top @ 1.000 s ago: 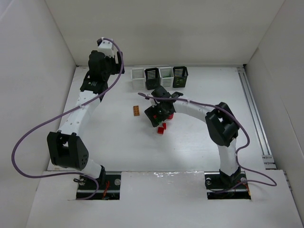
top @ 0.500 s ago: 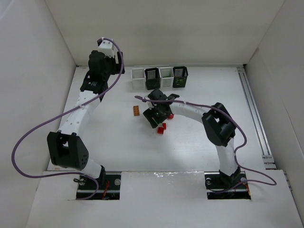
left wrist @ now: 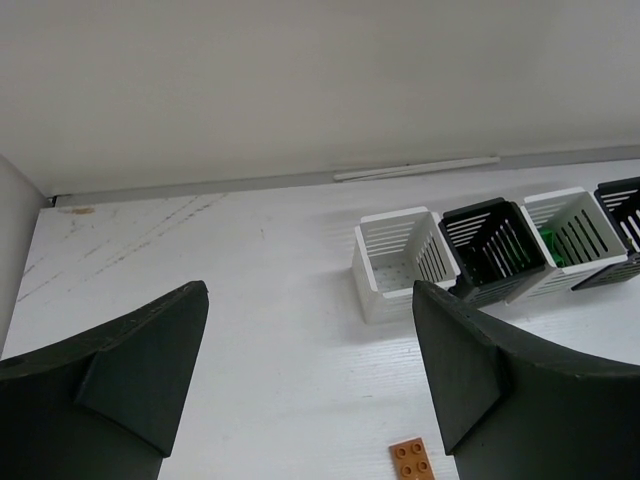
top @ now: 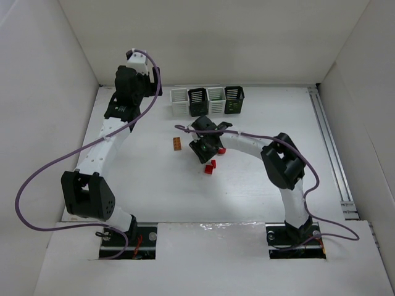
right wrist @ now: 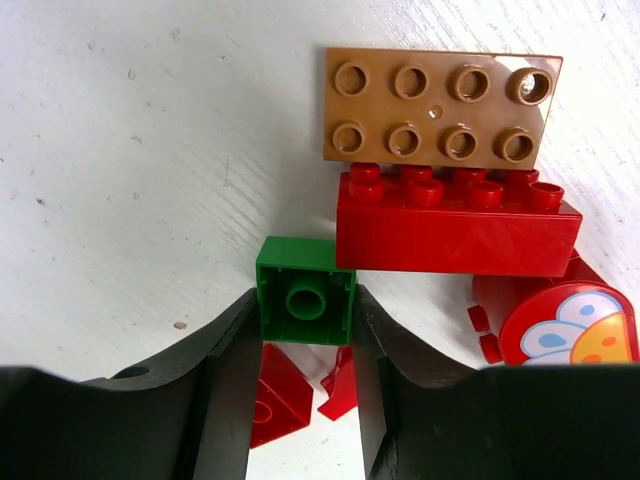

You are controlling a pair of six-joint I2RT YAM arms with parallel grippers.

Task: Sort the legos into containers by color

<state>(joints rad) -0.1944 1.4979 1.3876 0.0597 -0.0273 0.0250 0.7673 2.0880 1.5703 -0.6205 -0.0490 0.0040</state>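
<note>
Sorting barely under way. Green bits already in the third of the containers (left wrist: 553,240), upper right of the left wrist view. Left on the surface (top: 154,179): orange lego (right wrist: 438,105), red lego (right wrist: 455,225), smaller red pieces. Right fingers (right wrist: 220,380) pinched narrow on a green lego (right wrist: 306,303), lower centre. Left fingers (left wrist: 130,360) spread wide, empty. No legible writing, only a flower print (right wrist: 565,335).

Left arm (top: 102,145) stretched toward far-left, left gripper (left wrist: 310,330) jaws wide apart. Right arm (top: 253,143) bent inward to centre, wrist seemingly pitched down — right gripper (right wrist: 305,312) fingers pressed against green lego (right wrist: 300,275) sides.
</note>
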